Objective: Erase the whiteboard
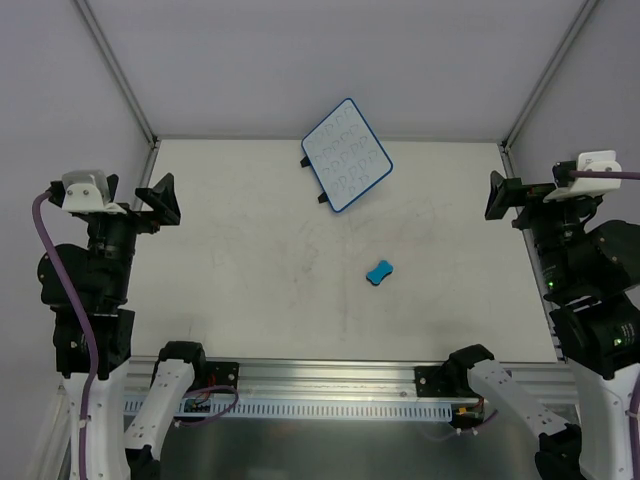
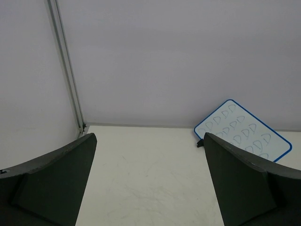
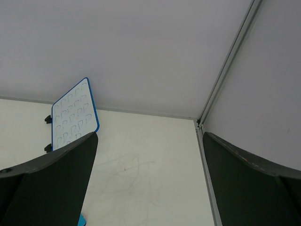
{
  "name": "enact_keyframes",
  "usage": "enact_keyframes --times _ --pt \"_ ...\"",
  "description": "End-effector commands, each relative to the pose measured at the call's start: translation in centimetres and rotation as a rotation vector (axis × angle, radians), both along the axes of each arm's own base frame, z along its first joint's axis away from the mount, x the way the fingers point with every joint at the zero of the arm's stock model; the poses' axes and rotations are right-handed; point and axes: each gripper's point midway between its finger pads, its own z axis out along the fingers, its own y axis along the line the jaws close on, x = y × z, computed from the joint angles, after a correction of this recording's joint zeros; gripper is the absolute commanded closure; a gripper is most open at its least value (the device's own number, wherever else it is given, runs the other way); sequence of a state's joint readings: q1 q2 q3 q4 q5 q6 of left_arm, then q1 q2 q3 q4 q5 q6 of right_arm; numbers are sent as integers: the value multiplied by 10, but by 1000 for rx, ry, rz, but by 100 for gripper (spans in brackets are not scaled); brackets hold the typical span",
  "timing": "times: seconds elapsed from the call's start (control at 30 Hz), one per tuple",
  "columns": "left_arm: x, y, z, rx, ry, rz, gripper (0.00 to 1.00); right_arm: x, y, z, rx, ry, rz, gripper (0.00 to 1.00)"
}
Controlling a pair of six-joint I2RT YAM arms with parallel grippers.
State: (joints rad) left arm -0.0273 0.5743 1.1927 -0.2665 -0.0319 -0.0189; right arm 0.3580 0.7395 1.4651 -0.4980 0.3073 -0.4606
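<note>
White table (image 1: 250,250), whiteboard (image 1: 347,155) at its far edge, rows of blue P-like marks, left gripper (image 1: 165,205) well left of whiteboard, right gripper (image 1: 497,197) well right, both spread wide.

Bright, even, diffuse light (shadows faint); all views sharp.

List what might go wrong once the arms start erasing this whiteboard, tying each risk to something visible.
1. The whiteboard seems propped up at the table's far edge by the back wall; wiping pressure could slide or tip it.
2. The eraser is small and lies flat, so a grasp may nudge it away.
3. The left gripper and right gripper are open at the sides; the board likely demands a long reach.
</note>
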Motion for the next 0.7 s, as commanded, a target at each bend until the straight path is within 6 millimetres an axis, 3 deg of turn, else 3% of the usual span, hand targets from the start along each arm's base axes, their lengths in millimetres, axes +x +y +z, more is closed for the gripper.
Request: enact_keyframes --times 0.0,0.1,0.27,0.53,0.67 --pt "11 -8 -1 -31 2 -39 1 4 7 7 7 -35 28 1" --pt "17 -10 -9 -43 27 -48 1 9 11 0 18 -14 43 1" --pt "36 -31 -37 -13 113 -163 1 22 24 -20 65 50 72 1" --pt "92 -66 -109 -75 374 -339 1 47 50 -78 169 234 118 1" --pt "123 -87 -148 -107 524 -426 1 50 67 -104 203 310 182 1"
